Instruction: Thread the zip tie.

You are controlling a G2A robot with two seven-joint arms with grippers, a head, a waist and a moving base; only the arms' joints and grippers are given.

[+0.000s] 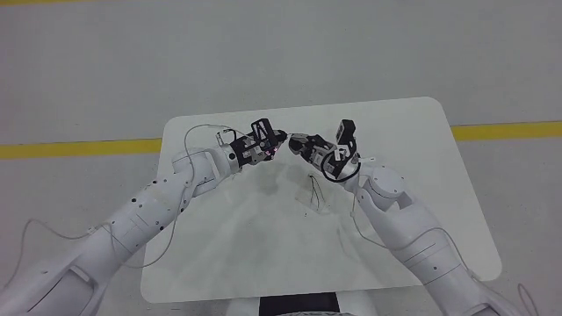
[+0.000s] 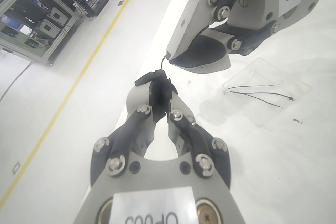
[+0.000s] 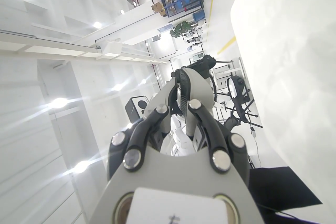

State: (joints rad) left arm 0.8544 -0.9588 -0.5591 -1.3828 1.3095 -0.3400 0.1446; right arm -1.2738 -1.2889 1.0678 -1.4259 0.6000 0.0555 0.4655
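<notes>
Threading looked begun but unfinished. Just above centre of the top view, over the table (image 1: 395, 132), the left gripper (image 2: 157, 83) was pinched shut on the zip tie (image 2: 162, 63) at its dark end. The right gripper (image 2: 170, 58) was clamped on the thin tail. Fingers hid whether the tail had entered the head. Spare ties (image 2: 252, 93) lay nearby on a clear sheet (image 2: 288, 83).

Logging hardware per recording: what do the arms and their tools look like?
The left arm and right arm are white, with thin cables alongside. The left tool and right tool have grey bodies, white labels, black links, silver screws, white fingers, black pads.
</notes>
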